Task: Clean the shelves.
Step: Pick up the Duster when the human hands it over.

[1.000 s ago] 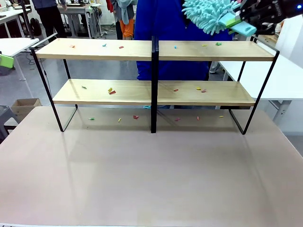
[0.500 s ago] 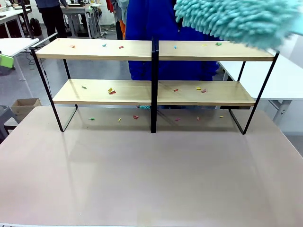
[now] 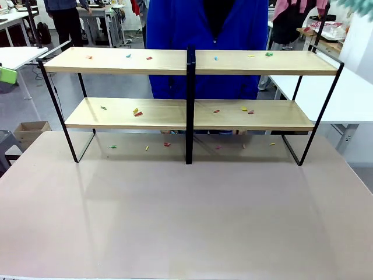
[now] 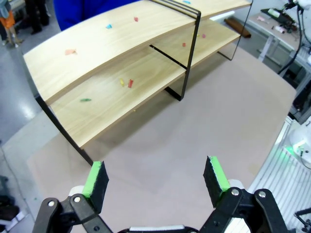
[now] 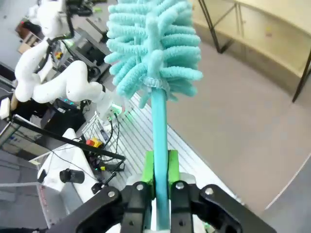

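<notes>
The shelves (image 3: 192,61) stand across the far half of the table, two light wooden boards on a thin black frame. Several small coloured scraps (image 3: 138,112) lie on both boards and on the tabletop under them. My right gripper (image 5: 159,170) is shut on the handle of a teal fluffy duster (image 5: 153,43), held high off the table with the shelves (image 5: 272,34) off to one side. A sliver of the duster (image 3: 362,2) shows at the top right corner. My left gripper (image 4: 155,177) hangs open and empty above the table, some way short of the shelves (image 4: 112,63).
A person in a blue jacket (image 3: 207,35) stands right behind the shelves. The grey-beige tabletop (image 3: 186,216) in front is bare. A white table (image 3: 349,99) stands to the right, another (image 3: 17,55) to the left, with a cardboard box (image 3: 32,129) on the floor.
The duster swung across the top right of the front view and rose almost out of it. The person behind the shelves shifted to the left.
</notes>
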`<state>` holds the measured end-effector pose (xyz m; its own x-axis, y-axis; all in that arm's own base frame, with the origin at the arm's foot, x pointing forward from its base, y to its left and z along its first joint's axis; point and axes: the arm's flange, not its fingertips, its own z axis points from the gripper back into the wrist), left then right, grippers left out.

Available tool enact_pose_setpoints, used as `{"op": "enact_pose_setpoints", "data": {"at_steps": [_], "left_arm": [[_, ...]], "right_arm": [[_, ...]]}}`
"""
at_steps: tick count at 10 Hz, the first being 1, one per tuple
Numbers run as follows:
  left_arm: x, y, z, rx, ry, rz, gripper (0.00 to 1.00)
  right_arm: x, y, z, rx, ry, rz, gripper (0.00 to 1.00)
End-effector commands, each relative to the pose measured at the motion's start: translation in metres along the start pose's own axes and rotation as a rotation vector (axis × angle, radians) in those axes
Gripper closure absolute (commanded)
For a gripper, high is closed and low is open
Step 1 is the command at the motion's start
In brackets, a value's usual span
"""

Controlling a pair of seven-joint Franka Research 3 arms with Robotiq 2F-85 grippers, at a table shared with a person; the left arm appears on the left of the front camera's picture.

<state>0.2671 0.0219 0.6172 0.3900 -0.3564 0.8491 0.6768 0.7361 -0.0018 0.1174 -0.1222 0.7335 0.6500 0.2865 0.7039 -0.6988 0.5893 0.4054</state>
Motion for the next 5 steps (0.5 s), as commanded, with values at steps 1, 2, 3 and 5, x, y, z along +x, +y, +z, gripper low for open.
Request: {"op": "enact_pose_setpoints", "data": {"at_steps": [1,2,3,5], "left_arm": [[0.000,0.001,0.000,-0.012,-0.008,-0.005,0.00],[0.000,0.001,0.000,-0.012,-0.008,-0.005,0.00],[0.000,0.001,0.000,-0.012,-0.008,-0.005,0.00],[0.000,0.001,0.000,-0.012,-0.008,-0.005,0.00]], "right_arm": [[-0.027,0.004,0.015,-0.029,-0.090,0.059,1.00],[0.000,0.000,0.000,0.000,0.000,0.000,1.00],[0.000,0.000,0.000,0.000,0.000,0.000,1.00],[0.000,0.000,0.000,0.000,0.000,0.000,1.00]]}}
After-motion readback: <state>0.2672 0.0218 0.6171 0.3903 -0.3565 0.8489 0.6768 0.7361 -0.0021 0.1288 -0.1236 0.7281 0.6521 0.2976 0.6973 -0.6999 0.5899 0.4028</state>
